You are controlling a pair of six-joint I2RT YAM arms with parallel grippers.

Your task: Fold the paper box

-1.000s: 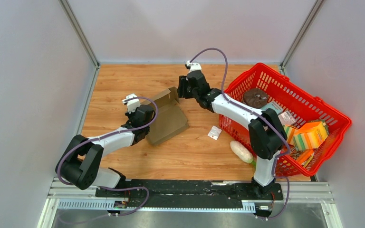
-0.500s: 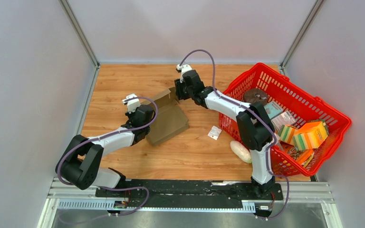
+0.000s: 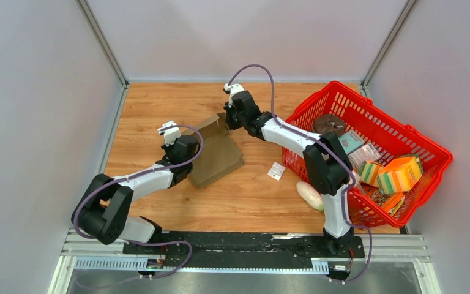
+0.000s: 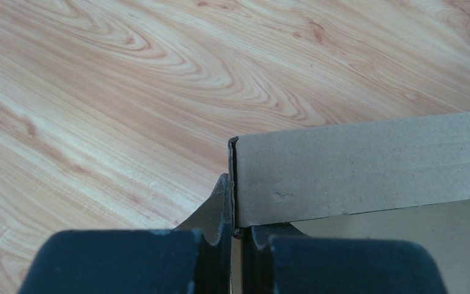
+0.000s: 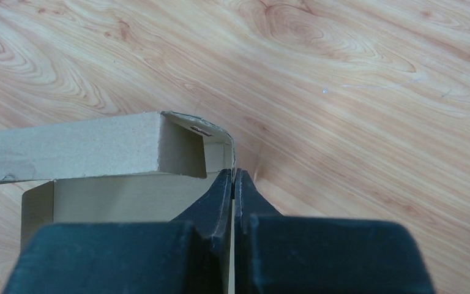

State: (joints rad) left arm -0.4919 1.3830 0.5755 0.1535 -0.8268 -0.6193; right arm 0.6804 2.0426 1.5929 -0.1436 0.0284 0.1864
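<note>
The paper box (image 3: 218,155) is brown cardboard, lying partly folded on the wooden table left of centre, with raised walls. My left gripper (image 3: 188,152) is shut on the box's near-left wall; the left wrist view shows the thin cardboard edge (image 4: 367,164) pinched between its jaws (image 4: 235,211). My right gripper (image 3: 227,118) is at the box's far right corner. In the right wrist view its jaws (image 5: 234,179) are shut on a thin upright flap, with the folded wall (image 5: 73,150) to their left.
A red plastic basket (image 3: 373,105) full of packaged items stands at the right, close to the right arm. A small white packet (image 3: 276,171) and a white oblong item (image 3: 311,195) lie on the table beside it. Grey walls enclose the table.
The right gripper moved slightly left to the box's far corner and closed from half open onto the flap. The left arm and its grip stayed still.
</note>
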